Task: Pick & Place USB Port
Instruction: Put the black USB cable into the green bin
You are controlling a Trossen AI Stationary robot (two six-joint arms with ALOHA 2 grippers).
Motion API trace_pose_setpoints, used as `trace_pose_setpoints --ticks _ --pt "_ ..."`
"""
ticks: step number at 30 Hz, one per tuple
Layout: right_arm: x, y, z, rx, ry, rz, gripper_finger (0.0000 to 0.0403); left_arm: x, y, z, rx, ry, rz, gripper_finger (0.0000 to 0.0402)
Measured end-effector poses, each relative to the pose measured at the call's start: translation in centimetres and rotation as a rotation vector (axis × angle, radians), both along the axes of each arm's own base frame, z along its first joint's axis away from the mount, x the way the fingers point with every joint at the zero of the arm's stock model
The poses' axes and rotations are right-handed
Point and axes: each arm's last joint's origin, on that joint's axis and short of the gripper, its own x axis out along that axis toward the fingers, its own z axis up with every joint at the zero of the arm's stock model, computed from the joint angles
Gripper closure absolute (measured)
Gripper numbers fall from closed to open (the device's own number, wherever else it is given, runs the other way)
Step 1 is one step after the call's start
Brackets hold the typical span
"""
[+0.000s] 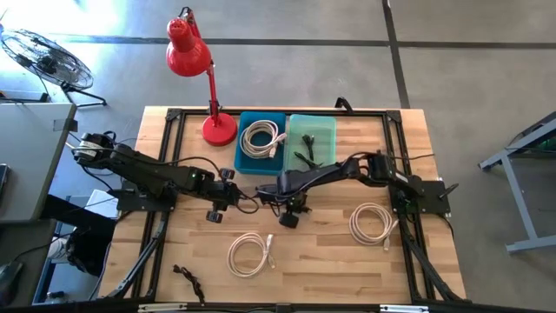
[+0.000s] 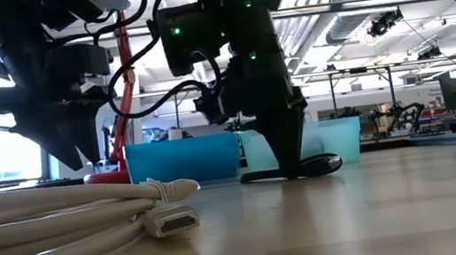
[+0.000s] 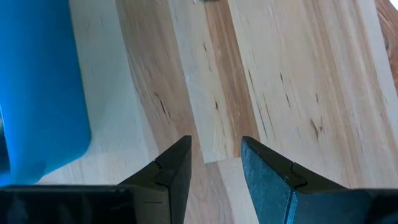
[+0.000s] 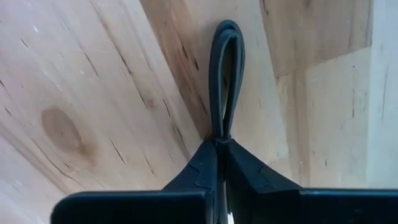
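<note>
My right gripper (image 4: 219,149) is shut on a black coiled USB cable (image 4: 225,74) at the middle of the table, in front of the teal bin (image 1: 311,130). The low view shows this gripper (image 2: 291,165) pointing down at the tabletop. My left gripper (image 3: 216,163) is open and touches nothing. It hovers over bare wood next to the blue bin (image 3: 37,93), left of the right gripper (image 1: 291,209). A white cable (image 1: 261,139) lies coiled in the blue bin (image 1: 248,161), and another black cable (image 1: 308,148) lies in the teal bin. My right gripper pinches the black cable between its two fingers where the loop's strands come together (image 4: 219,135). The fingers come from above, pointing down, in line with the loop. The loop (image 2: 310,168) reaches out past the fingertips and lies on the tabletop.
Two white cable coils lie on the table, one near the front (image 1: 252,254) and one on the right (image 1: 373,222). The front one fills the low view's left side (image 2: 62,218). A small black cable (image 1: 187,278) lies at the near left corner. A red lamp (image 1: 195,61) stands left of the blue bin.
</note>
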Motion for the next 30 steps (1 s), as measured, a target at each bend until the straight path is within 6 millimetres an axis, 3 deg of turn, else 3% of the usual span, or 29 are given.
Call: trace_pose_setpoints --ticks 5,9,14,18,23,26,30 --pt "-1.8 2.0 2.2 -0.043 0.112 0.006 0.0399 0.0 0.0 0.0 0.0 0.001 0.001 0.0266" --pt "-3.4 3.2 7.0 -0.143 0.111 -0.001 0.04 0.0 0.0 0.0 0.001 -0.002 0.001 0.0266" --pt "-4.4 2.2 13.0 -0.28 -0.065 -0.032 0.0401 0.1 0.0 0.0 0.011 -0.012 0.008 0.0266" --pt "-5.0 -0.9 17.4 -0.379 -0.234 -0.078 0.0401 0.1 0.1 0.0 0.021 -0.013 0.014 0.0266" --pt "-5.5 -6.7 20.2 -0.414 -0.372 -0.169 0.0402 0.1 0.1 0.0 0.021 -0.014 0.014 0.0266" --pt "-5.4 -10.3 20.2 -0.4 -0.408 -0.21 0.0402 0.1 0.1 0.0 0.021 -0.014 0.014 0.0266" --pt "-5.6 -14.3 17.7 -0.339 -0.383 -0.266 0.0402 0.1 0.1 0.0 0.023 -0.013 0.012 0.0266"
